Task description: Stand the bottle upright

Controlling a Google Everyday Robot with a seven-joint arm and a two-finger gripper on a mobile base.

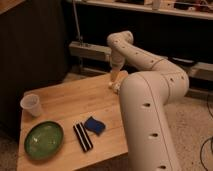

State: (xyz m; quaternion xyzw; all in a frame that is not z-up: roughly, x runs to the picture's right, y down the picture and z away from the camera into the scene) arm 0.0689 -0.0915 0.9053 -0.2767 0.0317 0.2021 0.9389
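Hovering over the far right edge of the table (70, 100), your gripper (116, 78) points down with its fingers spread wide and nothing held. The bottle (113, 86) sits right under it at that edge. You only get a whitish sliver, since the arm (150, 110) covers the rest, so I can't tell how it's lying, but the fingertips don't touch it. The arm's big white link fills the right side and hides the table's near right corner. The cup (31, 105) stands upright at the left edge, and the green plate (44, 140) sits at the near left corner. The black striped bar (83, 136) and blue cloth (94, 125) lie side by side near the front edge, well apart from the bottle.
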